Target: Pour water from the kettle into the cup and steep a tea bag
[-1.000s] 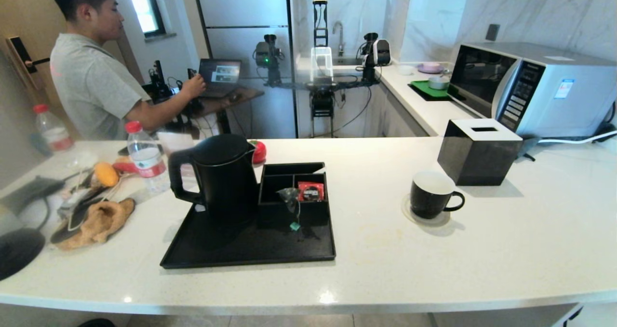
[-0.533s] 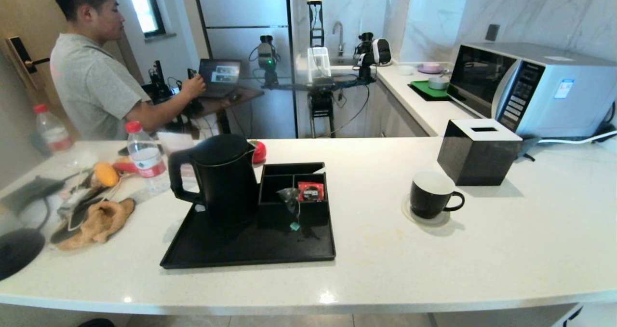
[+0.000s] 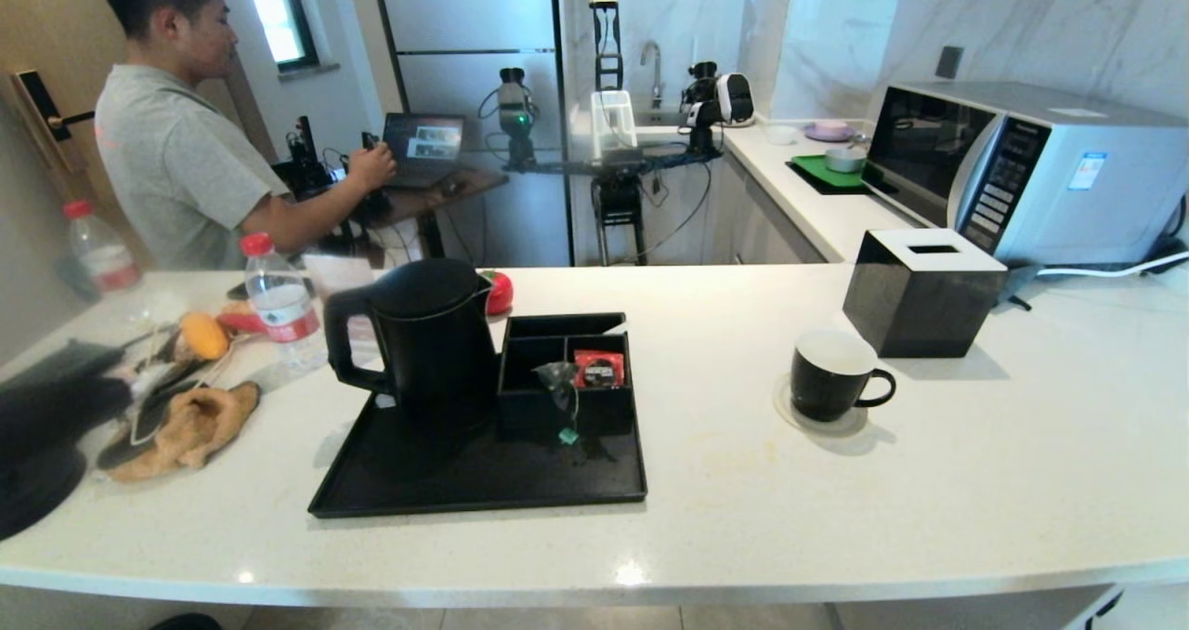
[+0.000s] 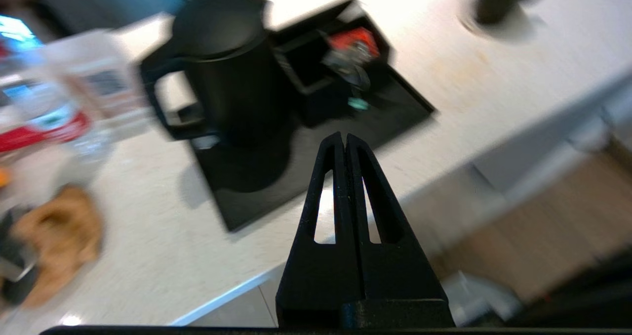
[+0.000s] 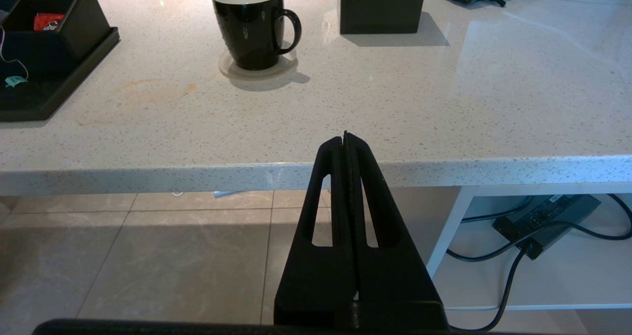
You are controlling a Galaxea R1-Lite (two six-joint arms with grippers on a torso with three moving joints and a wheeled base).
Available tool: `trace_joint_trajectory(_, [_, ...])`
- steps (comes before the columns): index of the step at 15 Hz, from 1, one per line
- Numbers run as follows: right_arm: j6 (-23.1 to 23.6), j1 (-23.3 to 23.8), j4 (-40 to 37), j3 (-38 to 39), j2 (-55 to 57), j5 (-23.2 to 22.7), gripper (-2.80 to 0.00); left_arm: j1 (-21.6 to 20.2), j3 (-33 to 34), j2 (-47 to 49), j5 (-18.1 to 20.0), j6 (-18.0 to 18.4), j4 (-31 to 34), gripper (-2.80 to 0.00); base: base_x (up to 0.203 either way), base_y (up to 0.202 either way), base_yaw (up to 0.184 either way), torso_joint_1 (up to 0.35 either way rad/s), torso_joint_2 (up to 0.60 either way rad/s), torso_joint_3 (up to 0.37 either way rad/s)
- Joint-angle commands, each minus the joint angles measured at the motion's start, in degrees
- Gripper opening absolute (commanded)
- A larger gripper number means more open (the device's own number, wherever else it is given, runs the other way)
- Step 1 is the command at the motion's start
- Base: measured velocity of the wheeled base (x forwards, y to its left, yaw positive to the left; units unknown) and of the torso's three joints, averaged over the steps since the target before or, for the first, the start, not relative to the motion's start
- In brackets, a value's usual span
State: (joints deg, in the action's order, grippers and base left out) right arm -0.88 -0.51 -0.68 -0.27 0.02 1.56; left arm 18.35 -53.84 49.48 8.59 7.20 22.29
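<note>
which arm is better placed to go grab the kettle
Probably the left: the kettle stands at the tray's left end, handle facing left, in front of the left gripper. The right gripper faces the cup.

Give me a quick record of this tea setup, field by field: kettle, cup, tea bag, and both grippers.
kettle: upright on black tray, lid on
cup: on a coaster, apart from tray, beside tissue box
tea bag: at organizer's front, string and tag hanging down
left gripper: shut, empty, off the counter's edge, pointing toward the tray
right gripper: shut, empty, below counter's edge
</note>
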Motion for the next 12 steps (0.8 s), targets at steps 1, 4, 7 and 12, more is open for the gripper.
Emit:
trace_joint_trajectory(1, [0.0,-0.02,-0.02,0.0,-0.02,0.02,-2.8,4.67,-7.79,14.34,0.22,0.42,4.54,-2.8,0.0,0.0,0.0,0.0,0.0,0.0])
trace_joint_trajectory(4, [0.0,-0.02,-0.02,0.0,-0.02,0.02,-2.8,10.63,-15.58,25.35,1.79,3.74,9.79,-2.8,0.0,0.0,0.0,0.0,0.0,0.0])
trace_joint_trajectory(7, [0.0,-0.02,-0.02,0.0,-0.02,0.02,-2.8,13.48,-17.34,32.75,2.77,9.15,10.98,-2.8,0.0,0.0,0.0,0.0,0.0,0.0])
trace_joint_trajectory(12, [0.0,-0.02,-0.02,0.0,-0.02,0.02,-2.8,15.29,-20.24,40.6,2.34,17.57,11.18,-2.8,0.0,0.0,0.0,0.0,0.0,0.0])
